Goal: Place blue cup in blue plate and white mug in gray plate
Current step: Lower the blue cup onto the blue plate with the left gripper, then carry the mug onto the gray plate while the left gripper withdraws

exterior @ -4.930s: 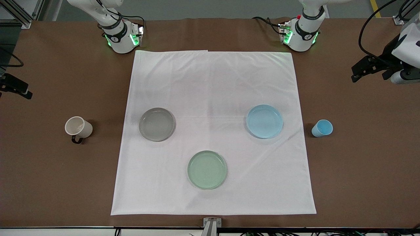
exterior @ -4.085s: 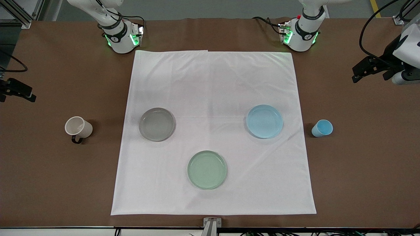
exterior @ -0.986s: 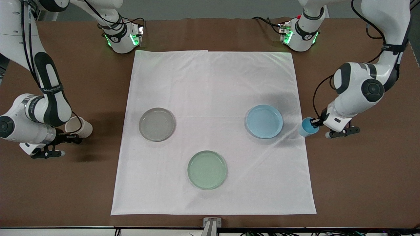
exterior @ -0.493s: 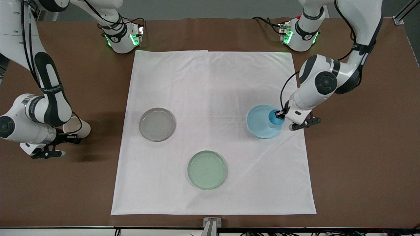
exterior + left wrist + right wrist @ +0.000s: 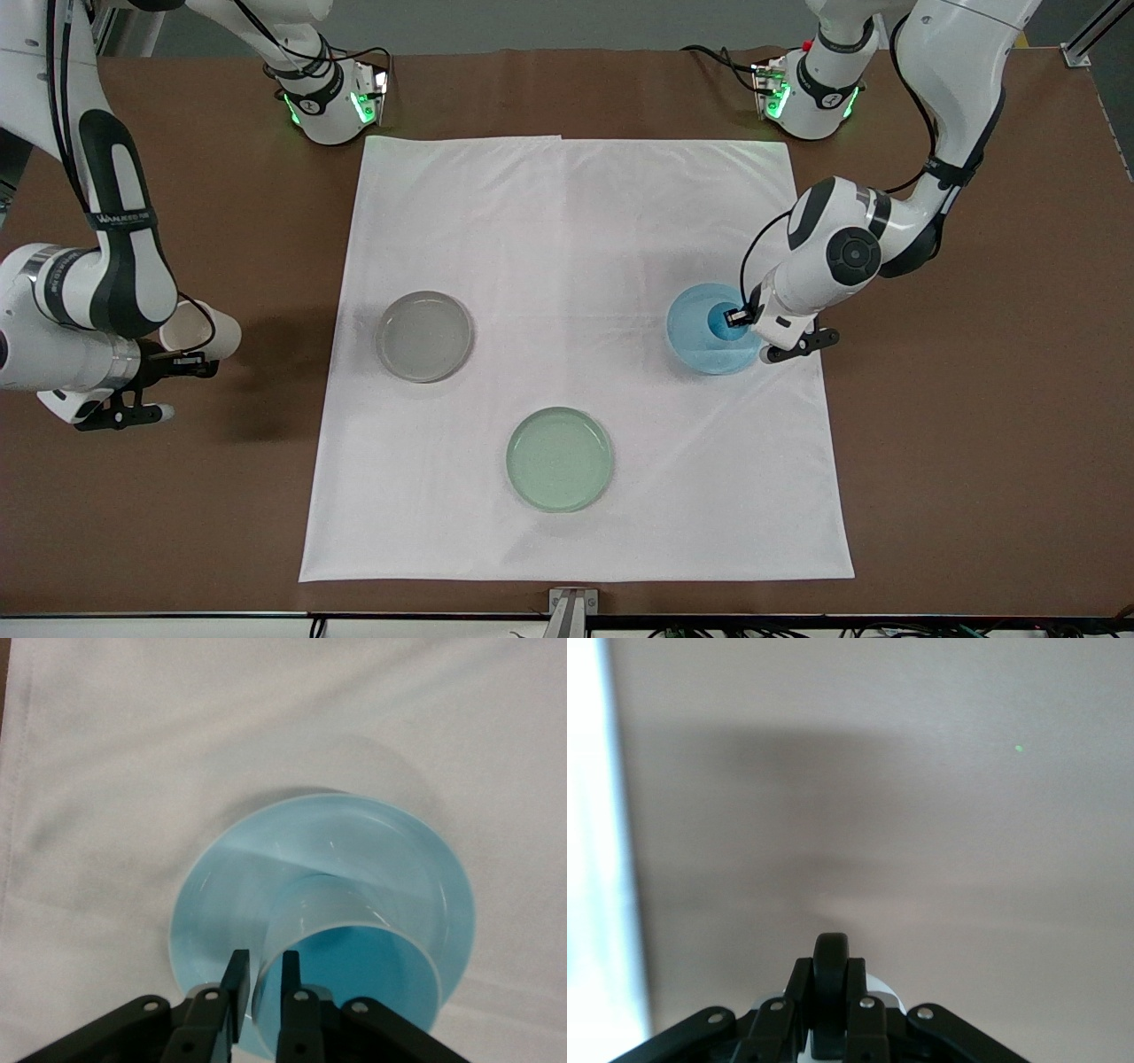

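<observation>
My left gripper (image 5: 733,316) is shut on the wall of the blue cup (image 5: 716,319), one finger inside and one outside. It holds the cup upright in the blue plate (image 5: 691,344), near the plate's middle. In the left wrist view the cup (image 5: 354,966) covers part of the plate (image 5: 230,895), with the gripper (image 5: 261,979) on its rim. My right gripper (image 5: 190,361) is shut on the black loop handle (image 5: 830,961) of the white mug (image 5: 199,330), over the bare brown table at the right arm's end. The gray plate (image 5: 423,337) lies empty on the cloth.
A pale green plate (image 5: 559,459) lies on the white cloth (image 5: 567,221), nearer to the front camera than the other two plates. The brown table (image 5: 974,443) surrounds the cloth. The arm bases stand along the table's top edge.
My left gripper has carried the blue cup from beside the cloth to the blue plate. My right gripper has closed on the mug's handle and shifted it slightly.
</observation>
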Action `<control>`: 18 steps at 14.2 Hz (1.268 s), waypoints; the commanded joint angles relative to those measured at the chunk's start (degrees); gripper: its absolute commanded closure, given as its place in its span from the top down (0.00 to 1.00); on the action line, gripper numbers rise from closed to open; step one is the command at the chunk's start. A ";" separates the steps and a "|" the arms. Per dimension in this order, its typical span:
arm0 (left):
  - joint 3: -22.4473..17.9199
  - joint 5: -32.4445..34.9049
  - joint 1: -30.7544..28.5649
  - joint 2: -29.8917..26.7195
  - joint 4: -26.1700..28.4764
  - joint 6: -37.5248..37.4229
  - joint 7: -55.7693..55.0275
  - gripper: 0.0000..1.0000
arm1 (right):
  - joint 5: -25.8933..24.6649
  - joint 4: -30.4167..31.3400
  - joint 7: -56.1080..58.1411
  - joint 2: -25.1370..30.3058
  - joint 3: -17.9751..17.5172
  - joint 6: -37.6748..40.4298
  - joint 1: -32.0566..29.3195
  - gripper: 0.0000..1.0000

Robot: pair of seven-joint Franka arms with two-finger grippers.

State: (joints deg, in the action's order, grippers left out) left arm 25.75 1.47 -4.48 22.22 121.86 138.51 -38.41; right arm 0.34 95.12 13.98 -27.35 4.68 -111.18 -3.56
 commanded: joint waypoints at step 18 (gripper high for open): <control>-6.12 8.99 -4.86 -13.86 -42.06 -50.26 28.53 1.00 | 11.87 10.26 -29.89 -0.33 -0.02 -16.78 27.02 0.06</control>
State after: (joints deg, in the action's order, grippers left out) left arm 23.29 10.54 -11.99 12.70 77.38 90.09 -14.75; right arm 10.24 104.73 -15.32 -27.55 4.19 -126.42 22.24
